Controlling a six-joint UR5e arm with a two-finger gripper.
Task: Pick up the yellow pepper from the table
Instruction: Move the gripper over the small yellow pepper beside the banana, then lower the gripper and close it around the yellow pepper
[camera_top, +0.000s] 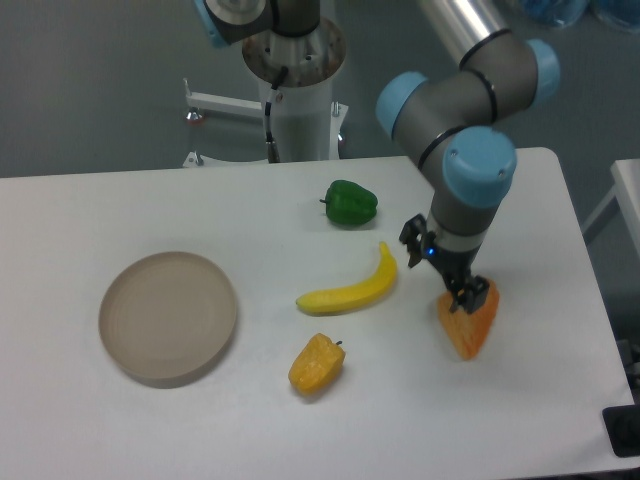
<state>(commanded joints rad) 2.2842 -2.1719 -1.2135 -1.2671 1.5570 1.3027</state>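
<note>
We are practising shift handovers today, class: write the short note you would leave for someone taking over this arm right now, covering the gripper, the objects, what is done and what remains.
Gripper: low over the table's right side, right at the top of the orange wedge; it is open.
Yellow pepper: lying untouched on the table, front centre, just below the banana and well left of the gripper.
Also there: green pepper toward the back, round plate at left.
Done: nothing yet; pepper not grasped.
Left: move the gripper away from the wedge, over to the yellow pepper, grasp, lift.
</note>
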